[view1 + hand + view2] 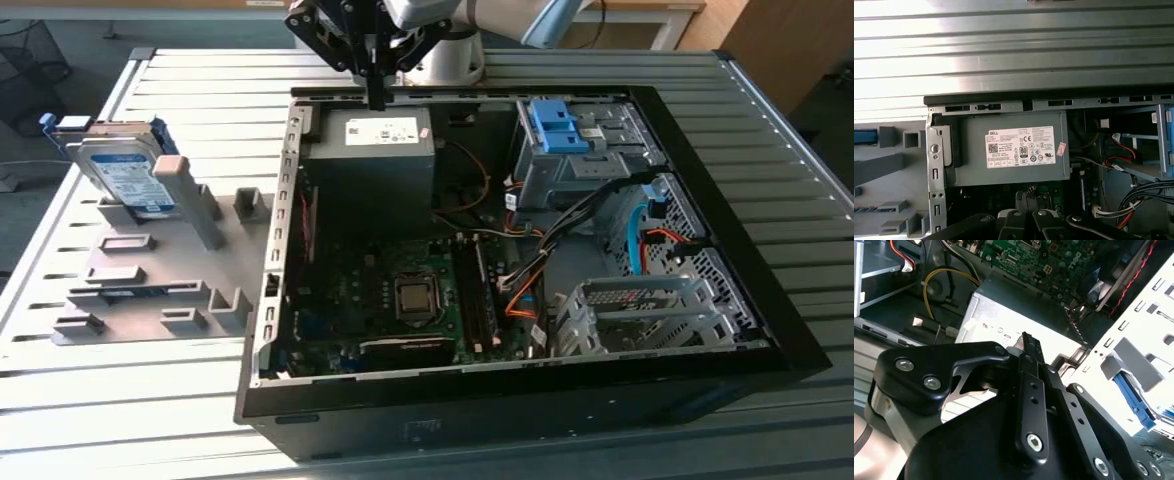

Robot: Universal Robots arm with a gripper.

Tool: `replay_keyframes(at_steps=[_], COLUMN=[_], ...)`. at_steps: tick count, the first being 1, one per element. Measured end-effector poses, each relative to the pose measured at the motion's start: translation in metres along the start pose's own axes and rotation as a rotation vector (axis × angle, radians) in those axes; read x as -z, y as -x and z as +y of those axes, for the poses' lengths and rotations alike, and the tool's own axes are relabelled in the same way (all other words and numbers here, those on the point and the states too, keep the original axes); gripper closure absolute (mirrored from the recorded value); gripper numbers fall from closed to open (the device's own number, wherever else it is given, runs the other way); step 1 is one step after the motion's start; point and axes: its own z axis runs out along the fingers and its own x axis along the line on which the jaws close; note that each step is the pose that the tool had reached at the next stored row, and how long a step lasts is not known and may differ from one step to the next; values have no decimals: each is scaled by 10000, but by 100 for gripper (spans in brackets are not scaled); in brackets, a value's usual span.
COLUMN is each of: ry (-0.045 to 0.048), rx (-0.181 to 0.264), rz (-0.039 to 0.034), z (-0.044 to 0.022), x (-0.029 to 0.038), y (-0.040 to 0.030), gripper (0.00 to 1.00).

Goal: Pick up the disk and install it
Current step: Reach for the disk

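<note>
Hanging over the far rim of the open computer case [787, 330], the pincer [378, 97] points straight down above the dark-grey power supply box [370, 165]. Its two fingers are drawn together with nothing between them; in the first wrist view the pincer [1026, 221] shows its tips side by side.

One white sticker [1020, 147] sits on the power supply box, printed with rows of small text, codes and marks, with a little red-and-white tag at one corner. The disk [123, 172] bears one blue-and-white label, its writing too small to make out.

One disk is in view. It is well apart from the pincer, outside the case toward the exterior view's left. It stands propped on a grey fixture [147, 285] on the slatted metal table [134, 410]. It leans against an upright grey post [187, 195], label face turned up and outward. Its long axis runs slantwise, from the far end at the exterior view's left down to the near end by the post, and its blue carrier frame shows along the upper edge.

Inside the case lie one green motherboard [374, 290], one bare metal drive cage [641, 310] and — at the far corner — a blue plastic bracket [554, 125] atop another cage.
</note>
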Motion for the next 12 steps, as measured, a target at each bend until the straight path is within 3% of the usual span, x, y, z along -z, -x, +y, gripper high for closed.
replay_keyframes(at_steps=[12], ry=[0], rx=[0], rz=[1], z=[-2], x=[1], y=[-36], gripper=[89])
